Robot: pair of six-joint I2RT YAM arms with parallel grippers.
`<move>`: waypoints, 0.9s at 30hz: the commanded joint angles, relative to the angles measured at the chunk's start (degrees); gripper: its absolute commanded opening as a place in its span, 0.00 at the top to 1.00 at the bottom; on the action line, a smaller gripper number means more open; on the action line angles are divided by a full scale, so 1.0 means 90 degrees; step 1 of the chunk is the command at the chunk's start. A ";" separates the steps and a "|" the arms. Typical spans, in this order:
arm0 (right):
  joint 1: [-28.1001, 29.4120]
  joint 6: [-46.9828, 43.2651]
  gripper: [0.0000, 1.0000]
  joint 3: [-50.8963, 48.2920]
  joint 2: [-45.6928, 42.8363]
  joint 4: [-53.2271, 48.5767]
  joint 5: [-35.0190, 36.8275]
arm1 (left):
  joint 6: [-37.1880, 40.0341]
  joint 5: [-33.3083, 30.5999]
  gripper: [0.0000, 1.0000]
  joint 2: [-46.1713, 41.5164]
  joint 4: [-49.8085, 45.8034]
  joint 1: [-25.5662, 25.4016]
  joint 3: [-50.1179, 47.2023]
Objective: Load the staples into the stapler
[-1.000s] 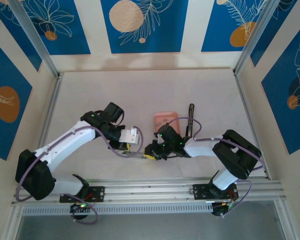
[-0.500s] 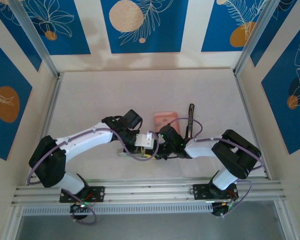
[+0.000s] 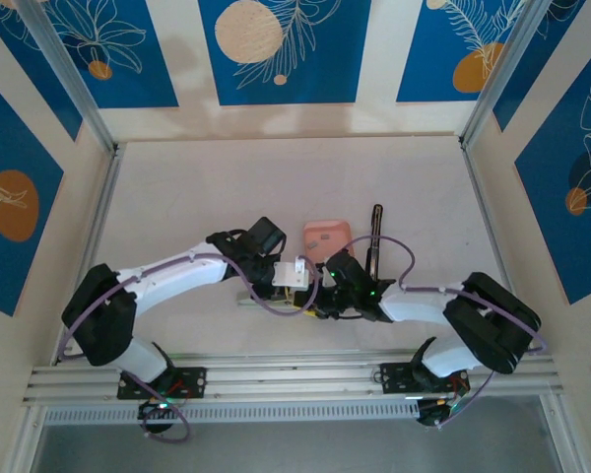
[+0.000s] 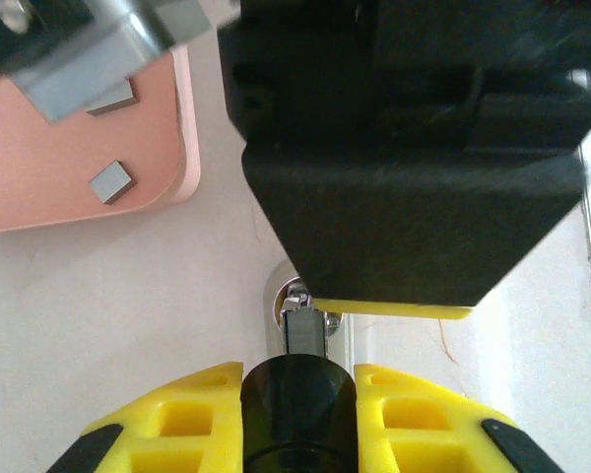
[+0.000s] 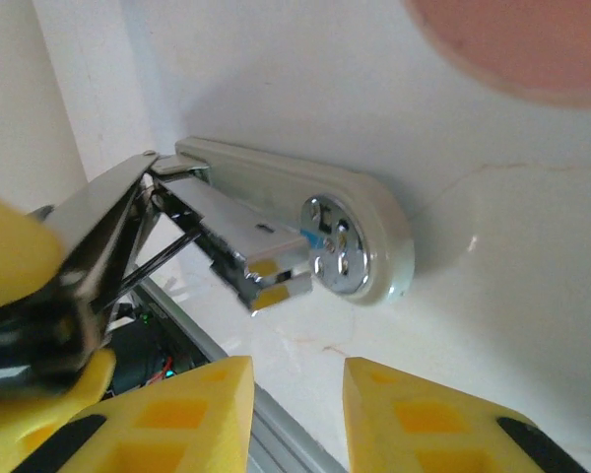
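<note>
Stapler (image 5: 276, 222) crosswise, hinge leftward

Left arm (image 3: 177, 268) swings in from the left side of the worktop (image 3: 177, 187) toward the middle. A second ago the left tool (image 3: 300, 291) sat a little apart from the right tool (image 3: 323, 305); now the two are nose to nose at the stapler (image 5: 276, 187), just near of the pink tray (image 3: 327, 235). Most of that travel falls in the first half second, only a slight creep since. Right arm (image 3: 492, 330) drops its elbow toward the near right corner, and its wrist slides a little right.
</note>
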 commanded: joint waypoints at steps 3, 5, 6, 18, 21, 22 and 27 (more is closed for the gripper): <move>-0.0156 -0.0105 0.66 -0.0276 -0.0709 -0.0831 0.0411 | -0.0039 -0.0038 0.94 0.0393 0.0083 -0.0142 0.0242; -0.0202 -0.0140 0.66 -0.0308 -0.0933 -0.1134 0.0528 | -0.0085 -0.0064 0.93 0.0516 0.0035 -0.0168 0.0323; -0.0221 -0.0171 0.66 -0.0320 -0.1054 -0.1294 0.0585 | -0.0109 -0.0067 0.93 0.0578 0.0027 -0.0191 0.0358; -0.0533 -0.0173 0.64 -0.0774 -0.2386 -0.2386 0.1007 | -0.0247 -0.0366 0.93 0.1369 -0.0253 -0.0498 0.0762; -0.0592 -0.0197 0.63 -0.0853 -0.2711 -0.2574 0.1069 | -0.0252 -0.0405 0.93 0.1529 -0.0237 -0.0549 0.0815; -0.0608 -0.0212 0.63 -0.0865 -0.2799 -0.2631 0.1091 | -0.0256 -0.0418 0.93 0.1565 -0.0234 -0.0559 0.0832; -0.0702 -0.0266 0.62 -0.0991 -0.3150 -0.2826 0.1140 | -0.0271 -0.0433 0.93 0.1804 -0.0300 -0.0621 0.0940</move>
